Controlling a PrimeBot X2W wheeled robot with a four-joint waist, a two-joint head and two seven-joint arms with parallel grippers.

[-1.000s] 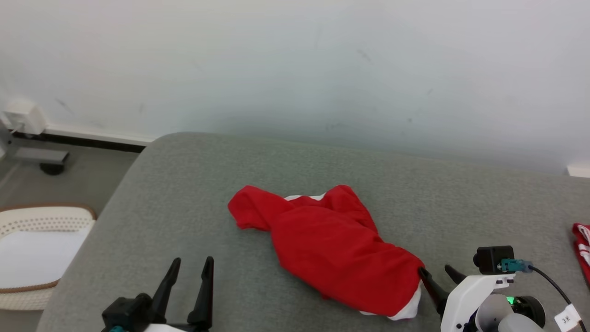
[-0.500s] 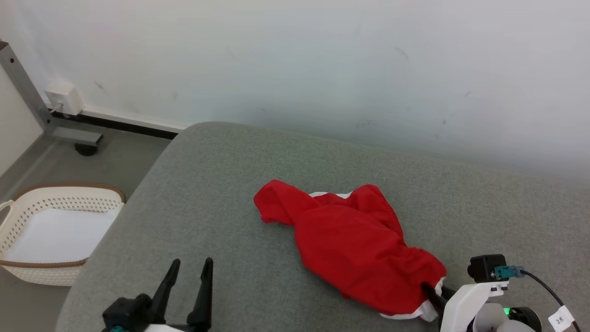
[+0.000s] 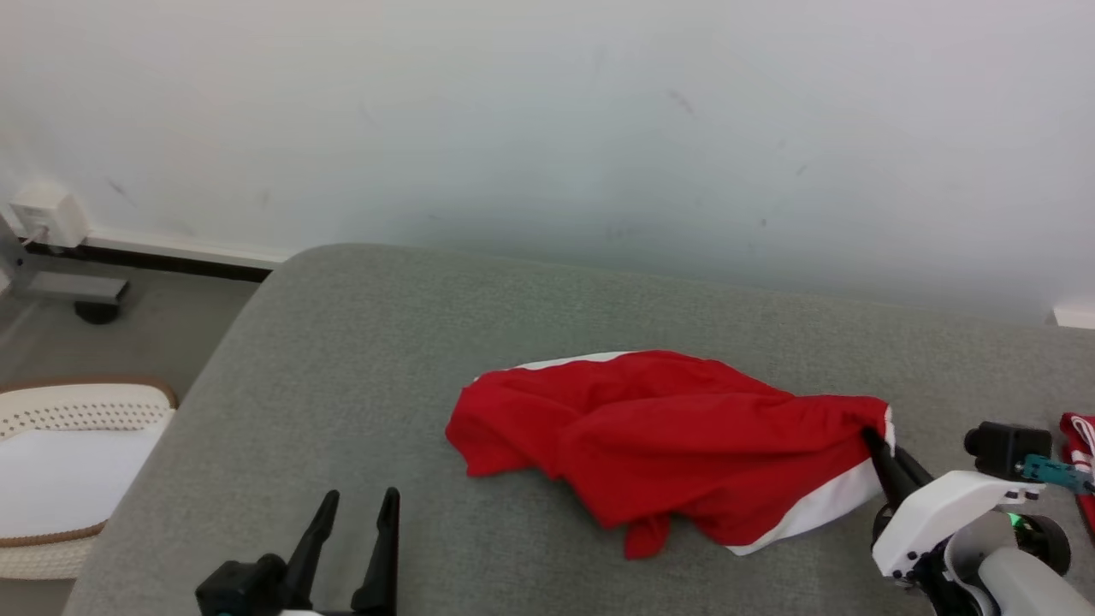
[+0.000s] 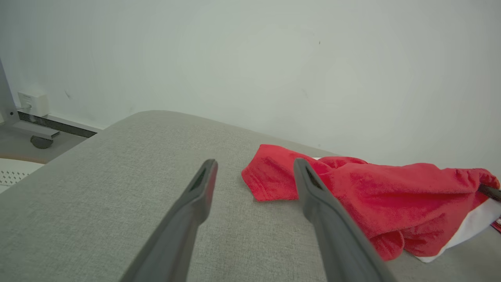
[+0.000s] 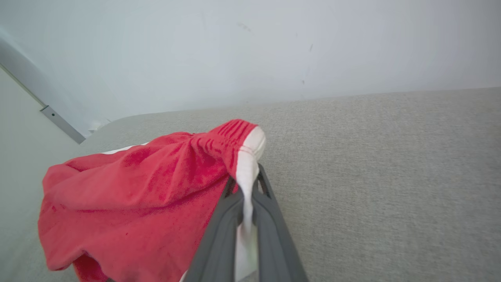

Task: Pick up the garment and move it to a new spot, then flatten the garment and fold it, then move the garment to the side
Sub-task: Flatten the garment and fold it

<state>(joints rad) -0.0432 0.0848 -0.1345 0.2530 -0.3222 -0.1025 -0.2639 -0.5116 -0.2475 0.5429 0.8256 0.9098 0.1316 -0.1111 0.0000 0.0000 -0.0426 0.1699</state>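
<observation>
The garment (image 3: 676, 441) is red with a white band and lies crumpled on the grey cushioned surface (image 3: 342, 342). My right gripper (image 3: 877, 445) is shut on its right edge at the white band and holds that end raised. In the right wrist view the cloth (image 5: 156, 196) bunches over the closed fingers (image 5: 270, 219), white trim pinched between them. My left gripper (image 3: 355, 505) stands open at the lower left, apart from the cloth. The left wrist view shows its fingers (image 4: 203, 188) spread, with the garment (image 4: 372, 196) beyond them to the right.
A white woven basket (image 3: 68, 411) stands on the floor at the left. Another red and white piece of cloth (image 3: 1080, 453) lies at the right edge. A pale wall (image 3: 547, 128) runs behind the surface, which drops away at its left edge.
My right gripper closed on the garment's white-banded edge and pulled it up and to the right, stretching the cloth out. The head camera swung and came back. The left gripper stayed open.
</observation>
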